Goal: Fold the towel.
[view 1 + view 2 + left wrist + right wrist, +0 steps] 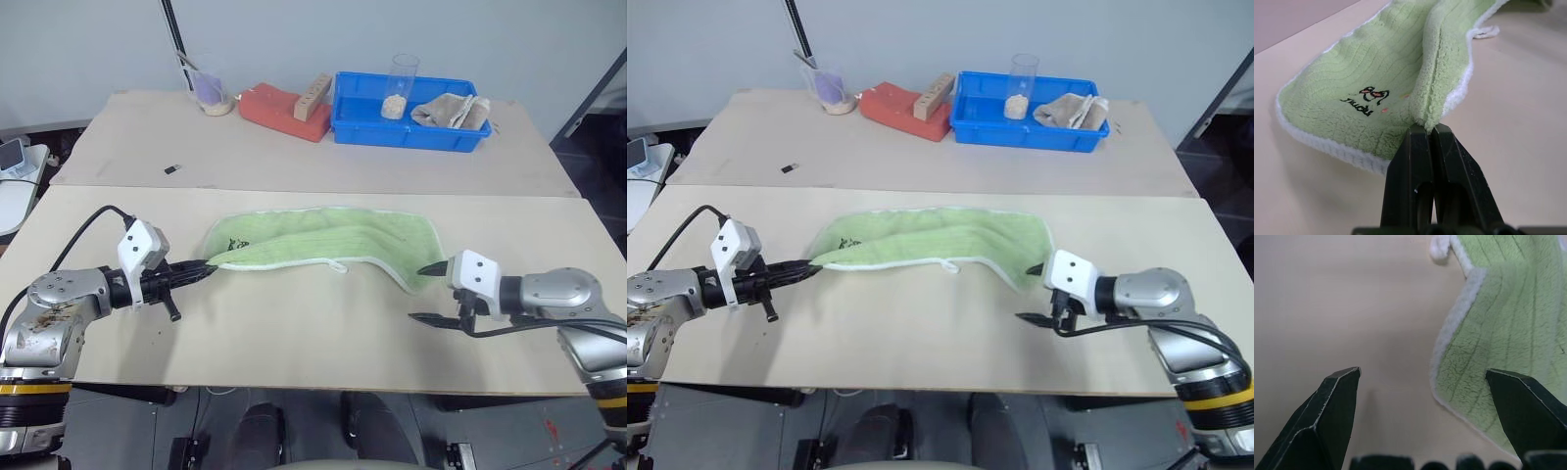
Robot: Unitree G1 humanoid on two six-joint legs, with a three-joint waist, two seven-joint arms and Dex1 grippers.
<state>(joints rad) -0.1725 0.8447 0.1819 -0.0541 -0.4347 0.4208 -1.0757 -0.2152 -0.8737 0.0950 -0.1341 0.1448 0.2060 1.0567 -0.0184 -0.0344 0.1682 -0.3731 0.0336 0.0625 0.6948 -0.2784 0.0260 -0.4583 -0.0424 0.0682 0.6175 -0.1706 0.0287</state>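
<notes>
Towel (323, 243), light green and loosely doubled lengthwise, lies across the near desk (294, 333). Left tool (208, 266) is clamped on its near-left corner; right tool (432, 291), jaws wide, hovers at the right end. Next, likely: right closes on that corner for the fold.

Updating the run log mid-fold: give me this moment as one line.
left gripper: shut on towel corner | right gripper: open, at towel's other end, not gripping | towel: bunched lengthwise on table
</notes>
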